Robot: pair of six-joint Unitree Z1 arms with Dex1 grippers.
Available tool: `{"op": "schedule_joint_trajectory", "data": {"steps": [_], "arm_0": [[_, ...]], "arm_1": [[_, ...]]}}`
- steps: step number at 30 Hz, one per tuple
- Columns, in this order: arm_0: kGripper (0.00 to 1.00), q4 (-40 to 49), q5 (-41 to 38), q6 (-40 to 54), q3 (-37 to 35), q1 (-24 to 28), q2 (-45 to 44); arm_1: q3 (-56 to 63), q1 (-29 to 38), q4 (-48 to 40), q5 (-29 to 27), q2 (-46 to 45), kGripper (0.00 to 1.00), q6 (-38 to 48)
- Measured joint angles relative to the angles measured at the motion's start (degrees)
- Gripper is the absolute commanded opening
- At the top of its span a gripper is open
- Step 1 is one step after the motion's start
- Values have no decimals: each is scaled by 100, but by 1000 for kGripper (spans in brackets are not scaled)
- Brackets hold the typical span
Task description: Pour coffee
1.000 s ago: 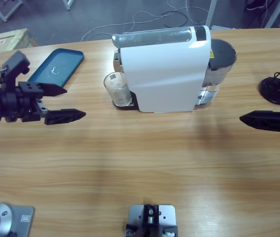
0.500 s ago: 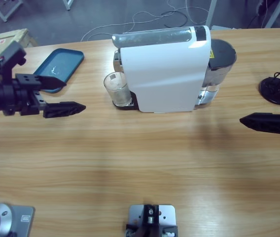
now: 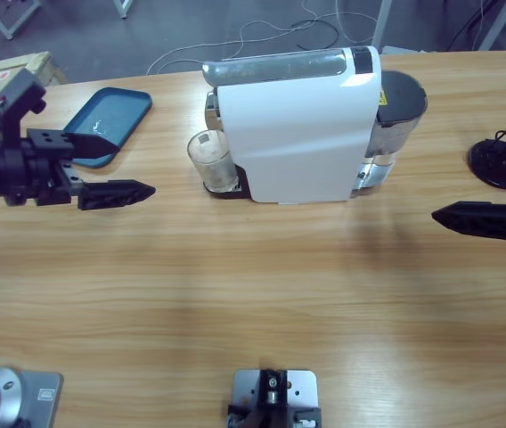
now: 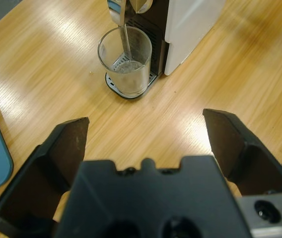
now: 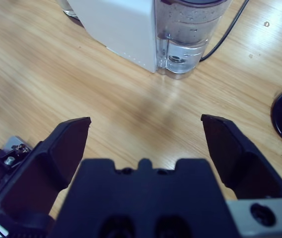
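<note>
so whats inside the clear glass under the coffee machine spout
The clear glass tumbler on the white coffee machine's drip tray shows no dark coffee; its ribbed base shows through. A thin bright streak runs down from the spout; whether that is liquid or reflection is unclear.

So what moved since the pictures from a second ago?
Only the left gripper moved: in the high view it slid up the picture, toward the blue tray, mostly early in that second. Its jaws stayed open and empty. The right gripper hardly shifted, also open. The glass stayed under the spout of the coffee machine, and nothing was grabbed or let go.
</note>
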Motion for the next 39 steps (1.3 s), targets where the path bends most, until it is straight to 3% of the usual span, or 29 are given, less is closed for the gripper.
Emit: {"op": "schedule_joint_trajectory", "data": {"steps": [23,27,35,39], "arm_0": [[991,-158,-1,371,20,0,37],[987,-627,-60,646,124,32,86],[987,-2044,-1377,1713,388,921,1255],[987,-2460,-1666,1866,388,1074,1648]], "arm_1": [[35,0,-5,49,24,1000,-114],[45,0,-5,70,90,1000,-115],[90,1,34,70,129,1000,-115],[90,1,102,70,150,1000,-115]]}}
